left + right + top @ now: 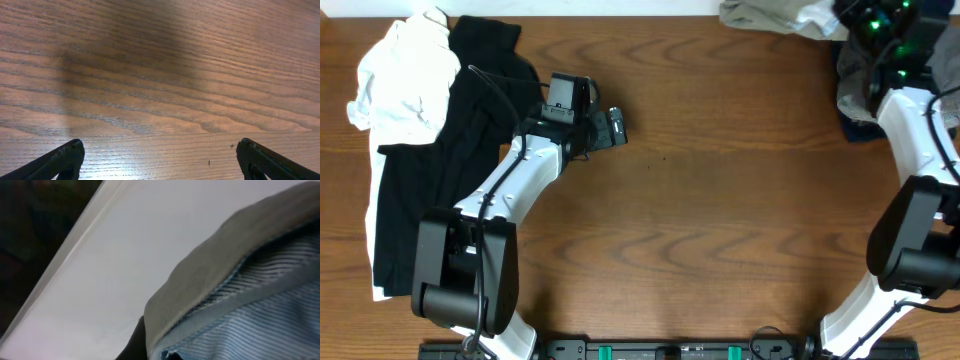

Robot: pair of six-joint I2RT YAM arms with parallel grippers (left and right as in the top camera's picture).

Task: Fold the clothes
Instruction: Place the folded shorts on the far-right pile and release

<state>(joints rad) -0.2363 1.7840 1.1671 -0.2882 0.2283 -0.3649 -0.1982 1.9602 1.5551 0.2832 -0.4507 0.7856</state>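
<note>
The left arm reaches from its base at the near left edge up and inward across the wooden table [720, 220]. Its forearm is angled toward the middle and the left gripper [612, 126] hangs low over bare wood. In the left wrist view the two dark fingertips [67, 157] sit at the bottom corners of the frame, spread wide, with only wood grain between them; they hold nothing. Just to the left of this arm lies a black garment [470, 150], spread lengthwise along the left side of the table. A crumpled white garment [405, 75] overlaps its far left corner.

The right arm rises from the near right edge and stretches straight to the far right corner. There the right gripper [878, 28], with green lights on its wrist, is raised well above a heap of clothes. A rumpled khaki-grey garment [770, 14] hangs from it at the far edge, and a grey and dark bundle [858, 95] lies beside the arm's white forearm.

The right wrist view is filled at close range by khaki trousers [210, 265] with their pale blue striped waistband lining [260, 320] turned outward, against a pale flat surface [125, 255]. The fingers do not show clearly there, but this gripper is pinching the cloth.
</note>
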